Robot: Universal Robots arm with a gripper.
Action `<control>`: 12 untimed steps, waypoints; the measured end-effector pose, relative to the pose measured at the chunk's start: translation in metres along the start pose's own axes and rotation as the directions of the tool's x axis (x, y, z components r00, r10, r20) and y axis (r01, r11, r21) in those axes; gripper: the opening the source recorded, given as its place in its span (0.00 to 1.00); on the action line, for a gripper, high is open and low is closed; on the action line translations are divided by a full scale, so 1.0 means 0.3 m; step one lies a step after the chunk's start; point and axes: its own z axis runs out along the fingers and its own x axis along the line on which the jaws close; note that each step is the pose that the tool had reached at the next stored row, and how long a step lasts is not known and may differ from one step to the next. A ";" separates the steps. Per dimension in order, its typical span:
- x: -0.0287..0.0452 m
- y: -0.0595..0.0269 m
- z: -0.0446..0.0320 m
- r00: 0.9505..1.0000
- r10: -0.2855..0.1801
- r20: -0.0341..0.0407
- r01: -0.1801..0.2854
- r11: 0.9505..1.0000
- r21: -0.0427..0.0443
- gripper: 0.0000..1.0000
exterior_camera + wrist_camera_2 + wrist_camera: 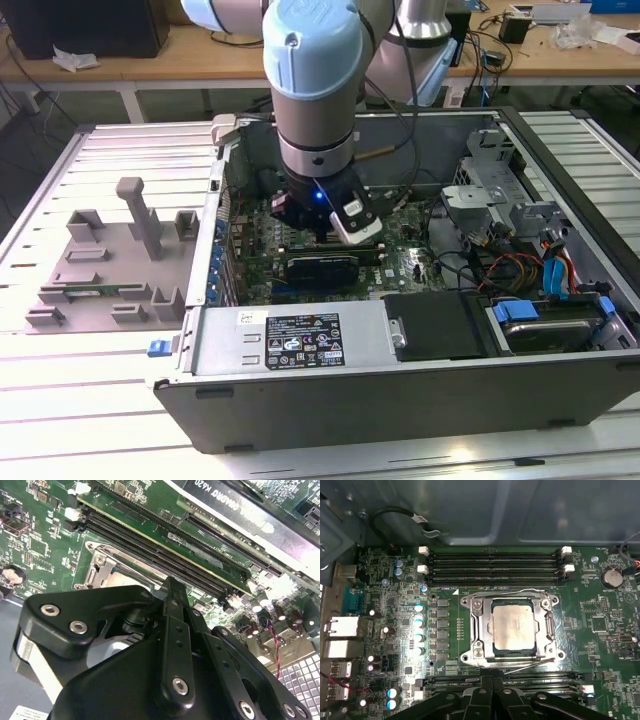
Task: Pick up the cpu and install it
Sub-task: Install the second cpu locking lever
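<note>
The cpu, a square chip with a silver-grey top, lies flat inside the metal-framed socket on the green motherboard in the first wrist view. My gripper hangs over the board just beside the socket's near edge. Its black fingers sit together, shut, with nothing between them, and do not touch the chip. In the second wrist view the gripper body covers most of the socket. In the exterior view the arm's wrist reaches down into the open computer case.
Black memory slots run beyond the socket, and more slots run beside the gripper. A graphics card lies close by. A grey fixture sits at the exterior view's left. Drives and cables fill the case's right end.
</note>
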 end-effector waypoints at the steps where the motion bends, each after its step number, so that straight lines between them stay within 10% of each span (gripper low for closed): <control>1: 0.002 -0.001 0.002 1.000 0.001 0.000 -0.001 1.000 -0.001 0.11; 12: 0.021 -0.012 0.038 1.000 0.012 0.002 -0.012 1.000 -0.025 0.11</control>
